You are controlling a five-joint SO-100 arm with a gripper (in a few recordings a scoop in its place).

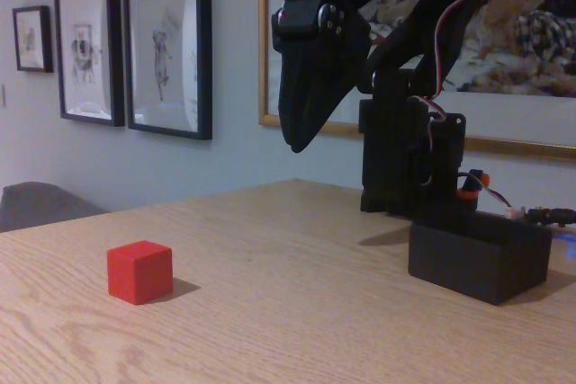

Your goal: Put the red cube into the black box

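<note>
Jaws look pressed together, empty, raised; red cube sits apart from black box.

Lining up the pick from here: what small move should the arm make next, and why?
Probably swing the gripper left in the fixed view and start lowering it toward the red cube. The cube sits alone on the table, well left of the black box, while the gripper hangs high above the wood between them, holding nothing.
</note>
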